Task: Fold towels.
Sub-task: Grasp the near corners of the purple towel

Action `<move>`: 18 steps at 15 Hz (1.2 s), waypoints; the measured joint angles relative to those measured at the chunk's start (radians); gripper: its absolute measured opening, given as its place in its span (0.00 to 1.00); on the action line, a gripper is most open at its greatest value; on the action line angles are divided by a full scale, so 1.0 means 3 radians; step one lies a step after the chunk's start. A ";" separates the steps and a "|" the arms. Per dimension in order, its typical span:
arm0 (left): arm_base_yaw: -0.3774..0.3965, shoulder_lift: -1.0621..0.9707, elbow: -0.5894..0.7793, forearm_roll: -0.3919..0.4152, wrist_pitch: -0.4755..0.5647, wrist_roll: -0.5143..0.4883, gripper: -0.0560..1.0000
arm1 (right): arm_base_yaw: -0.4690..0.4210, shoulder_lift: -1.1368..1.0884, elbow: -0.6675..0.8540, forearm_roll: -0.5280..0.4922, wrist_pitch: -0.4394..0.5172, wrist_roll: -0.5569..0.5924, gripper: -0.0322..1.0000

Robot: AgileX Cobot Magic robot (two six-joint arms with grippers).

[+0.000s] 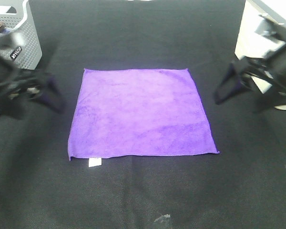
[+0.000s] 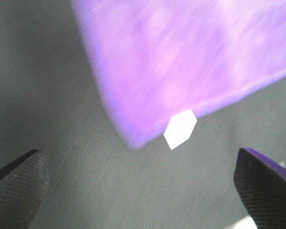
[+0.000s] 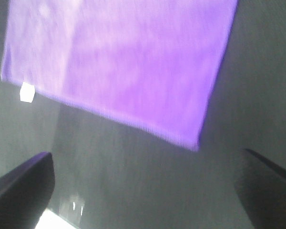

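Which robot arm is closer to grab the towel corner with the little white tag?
Left, probably. The left fingers are open beside the purple towel, and their camera looks straight at the white tag corner. The right fingers sit off the opposite edge.

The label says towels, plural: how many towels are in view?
1. The purple towel lies spread flat in the middle of the black table, white tag at its near edge. The grey basket at far left might hide others; its inside barely shows.
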 joint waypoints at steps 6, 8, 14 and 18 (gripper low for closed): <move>0.0000 0.0597 -0.0213 -0.0167 0.0003 -0.0020 0.99 | 0.0000 0.0500 -0.0097 0.0240 0.0003 -0.0037 0.96; 0.0000 0.0713 -0.0213 -0.0123 -0.0003 -0.0020 0.99 | 0.0000 0.0757 -0.0097 0.0380 -0.0050 -0.0067 0.96; 0.0000 0.0833 -0.0220 -0.0183 -0.0097 -0.0013 0.99 | 0.0000 0.1143 -0.0103 0.0360 -0.0323 -0.0143 0.96; -0.0013 0.1033 -0.0240 -0.0420 -0.0050 0.0123 0.99 | -0.0003 0.1150 -0.0130 0.0353 -0.0360 -0.0157 0.96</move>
